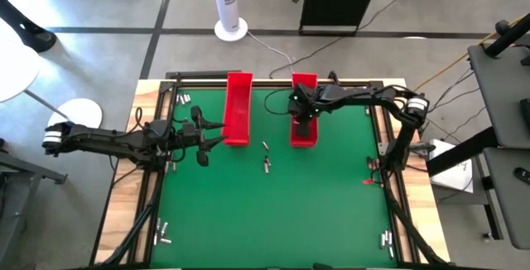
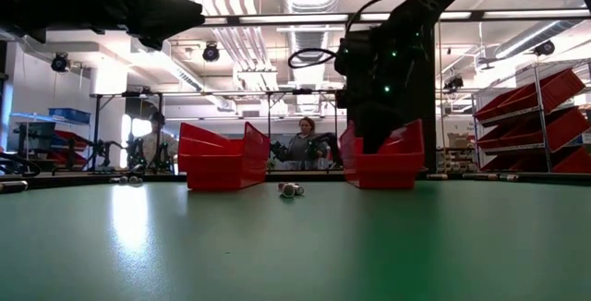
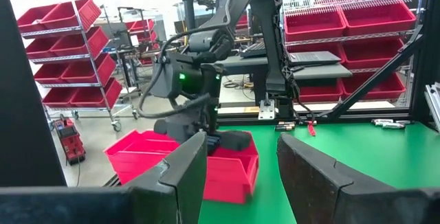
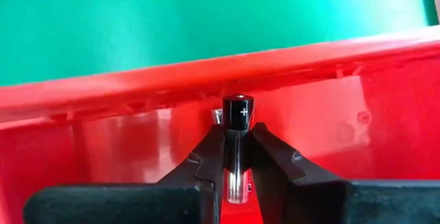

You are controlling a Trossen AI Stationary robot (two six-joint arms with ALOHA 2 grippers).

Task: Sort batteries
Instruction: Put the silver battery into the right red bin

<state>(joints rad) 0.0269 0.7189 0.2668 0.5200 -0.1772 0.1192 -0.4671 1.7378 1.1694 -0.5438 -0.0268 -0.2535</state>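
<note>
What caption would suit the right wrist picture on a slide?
The right gripper, shut on a black battery with its plus end forward, holds it over the inside of a red tray.

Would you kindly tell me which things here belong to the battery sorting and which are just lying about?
Belongs to the job:
- battery clamped in the right claw over the right red tray
- loose batteries on the green mat
- left red tray
- left claw, open, waiting

Just lying about:
- white tower fan
- red bin shelves

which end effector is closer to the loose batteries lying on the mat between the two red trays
Right. The left end effector hovers open high up beside the left red tray; the right end effector sits above the right red tray, gripping another battery.
</note>
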